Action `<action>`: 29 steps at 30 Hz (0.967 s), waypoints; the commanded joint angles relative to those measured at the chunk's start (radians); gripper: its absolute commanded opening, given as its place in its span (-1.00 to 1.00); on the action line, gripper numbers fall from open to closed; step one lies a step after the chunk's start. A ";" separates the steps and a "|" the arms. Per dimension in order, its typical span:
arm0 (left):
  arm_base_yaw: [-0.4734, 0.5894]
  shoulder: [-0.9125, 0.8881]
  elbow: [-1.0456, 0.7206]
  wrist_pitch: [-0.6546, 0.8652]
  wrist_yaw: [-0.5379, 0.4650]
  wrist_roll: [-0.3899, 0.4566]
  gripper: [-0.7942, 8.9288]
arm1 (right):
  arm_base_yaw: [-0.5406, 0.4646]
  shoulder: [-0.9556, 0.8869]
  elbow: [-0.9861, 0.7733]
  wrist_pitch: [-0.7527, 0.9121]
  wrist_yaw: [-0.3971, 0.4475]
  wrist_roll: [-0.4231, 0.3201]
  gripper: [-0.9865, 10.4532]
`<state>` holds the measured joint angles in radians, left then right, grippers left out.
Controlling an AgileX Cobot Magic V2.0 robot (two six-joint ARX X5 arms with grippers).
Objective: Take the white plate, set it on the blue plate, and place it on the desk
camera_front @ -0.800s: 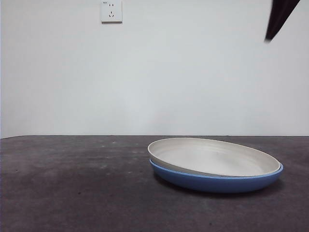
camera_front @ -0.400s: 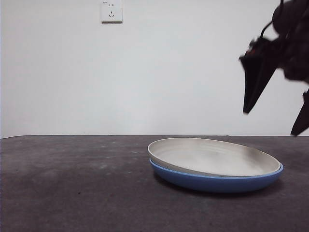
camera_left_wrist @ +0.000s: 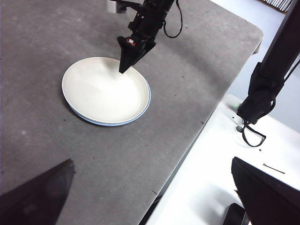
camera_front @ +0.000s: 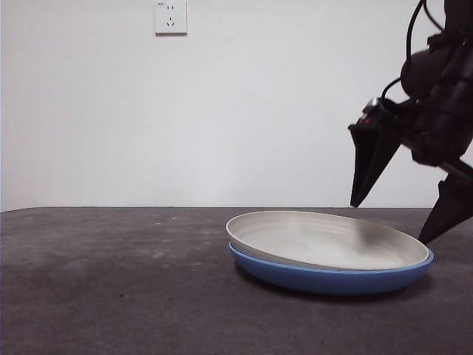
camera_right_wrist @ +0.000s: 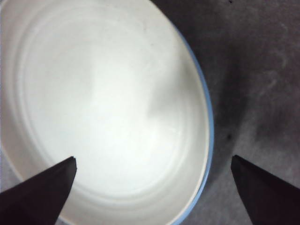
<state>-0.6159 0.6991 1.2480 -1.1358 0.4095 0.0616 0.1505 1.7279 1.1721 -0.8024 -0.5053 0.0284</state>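
**Right hand over nested plates — risk of lifting both**

White plate (camera_front: pixel 325 240) sits nested in the blue plate (camera_front: pixel 332 277), slightly tilted, on the desk (camera_front: pixel 111 281), right of centre in the front view. Right hand (camera_front: pixel 403 200) hangs above the plates' right rim, jaws spread wide: one tip over the white bowl, the other outside the blue rim. Left hand (camera_left_wrist: pixel 150 197) high and well apart, jaws spread, empty.

Likely trouble:
- With the rims so close together, a pinch may catch both plates, or only the blue.
- Smooth, shallow rim; the plate could slip or tip from an edge grip.
- Coming down too low could knock the stack sideways.
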 commanded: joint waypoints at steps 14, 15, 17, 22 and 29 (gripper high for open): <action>-0.006 0.006 0.009 0.007 -0.003 -0.021 0.32 | 0.004 0.077 0.018 0.040 -0.018 -0.014 -0.22; -0.006 0.006 0.009 0.007 -0.003 -0.021 0.32 | 0.004 0.077 0.018 0.040 -0.018 -0.014 -0.26; -0.006 0.006 0.009 0.007 -0.003 -0.022 0.32 | 0.004 0.077 0.018 0.039 -0.018 -0.014 -0.36; -0.006 0.006 0.009 0.006 -0.003 -0.022 0.32 | 0.004 0.079 0.018 0.032 -0.009 -0.006 -0.45; -0.006 0.006 0.009 0.006 -0.003 -0.022 0.32 | -0.003 0.088 0.018 0.014 0.016 -0.002 -0.46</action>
<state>-0.6159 0.6991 1.2480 -1.1362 0.4091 0.0410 0.1482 1.7851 1.1721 -0.7853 -0.4931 0.0269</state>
